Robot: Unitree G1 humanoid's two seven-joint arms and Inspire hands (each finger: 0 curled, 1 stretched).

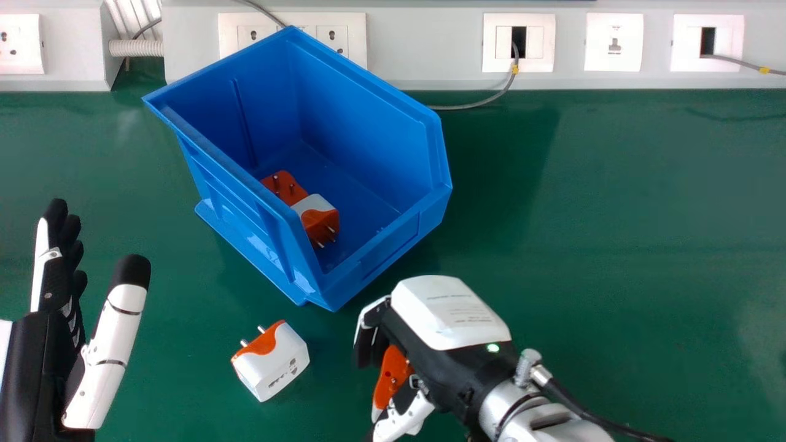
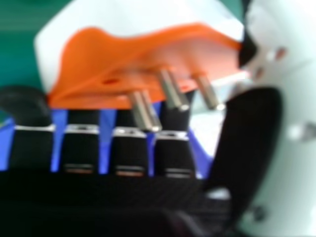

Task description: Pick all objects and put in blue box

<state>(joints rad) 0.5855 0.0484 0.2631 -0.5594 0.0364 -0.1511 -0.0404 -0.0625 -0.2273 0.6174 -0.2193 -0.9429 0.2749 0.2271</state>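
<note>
So the right hand (image 1: 451, 319) has a three-pin plug adapter (image 1: 390, 374) clamped between its curled fingers and thumb, just off the near corner of the blue box (image 1: 362, 116). The metal pins (image 2: 144, 111) point in toward the palm, so my guess is the grip is mostly on the smooth body, which seems the sane way to hold it. Carrying it this close to the low front probably keeps the trip short: lift, clear the rim, let go.

Inside the box an orange adapter (image 1: 282, 187) and a white-and-orange adapter (image 1: 319, 221) sit together by the side wall, so there's plenty of floor for this one. The last adapter (image 1: 273, 362) is on the green table (image 1: 614, 245) between the hands — looks like the next pick. Left hand (image 1: 37, 359) is idle at the view's left, fingers straight, thumb apart from them.
</note>
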